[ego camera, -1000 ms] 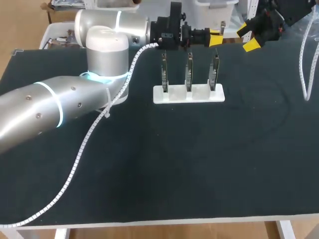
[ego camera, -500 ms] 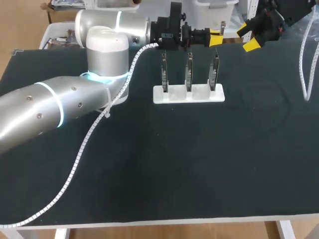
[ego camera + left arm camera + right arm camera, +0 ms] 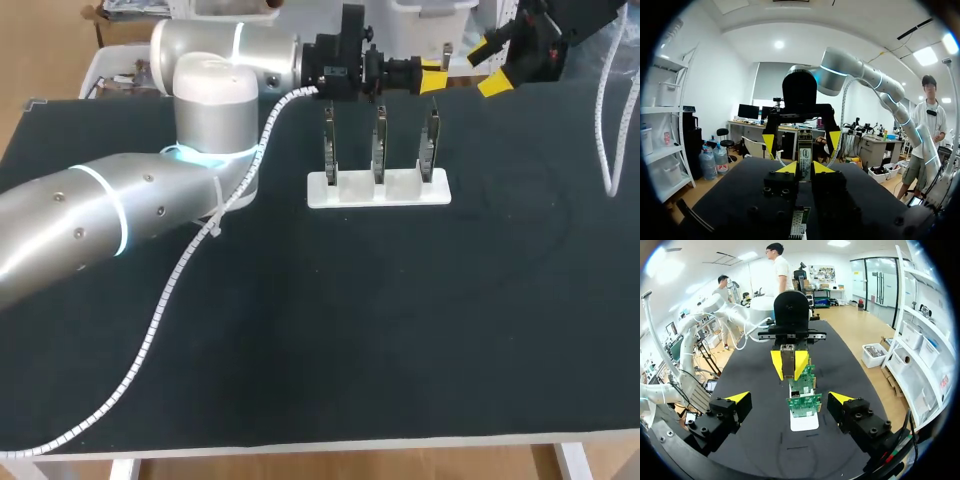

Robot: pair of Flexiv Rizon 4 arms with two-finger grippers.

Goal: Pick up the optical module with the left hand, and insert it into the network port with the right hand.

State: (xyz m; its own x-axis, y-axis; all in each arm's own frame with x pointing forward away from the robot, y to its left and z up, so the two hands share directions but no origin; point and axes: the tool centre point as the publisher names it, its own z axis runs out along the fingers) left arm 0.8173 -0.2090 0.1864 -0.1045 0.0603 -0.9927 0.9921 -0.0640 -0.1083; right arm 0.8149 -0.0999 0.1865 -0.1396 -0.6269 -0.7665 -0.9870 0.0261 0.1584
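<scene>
The optical module (image 3: 805, 161), a slim metal bar with a label, sits between the yellow tips of my left gripper (image 3: 805, 168), which is shut on it. In the head view the left gripper (image 3: 432, 78) hovers level above the far side of a white stand (image 3: 378, 190) with three upright circuit boards (image 3: 379, 145). My right gripper (image 3: 488, 70) faces it from the far right, open and empty. Seen from the right wrist, its own fingers (image 3: 738, 398) stand wide apart, and the module (image 3: 788, 361) in the left gripper (image 3: 788, 365) is straight ahead, above the boards (image 3: 803, 391).
A white segmented cable (image 3: 160, 310) trails from my left arm across the black table (image 3: 350, 330) to its near left edge. Another white cable (image 3: 606, 120) hangs at the far right. The table's far edge is just behind both grippers.
My right gripper has shifted slightly up and to the left, toward the left gripper. The left arm and the module have not moved.
</scene>
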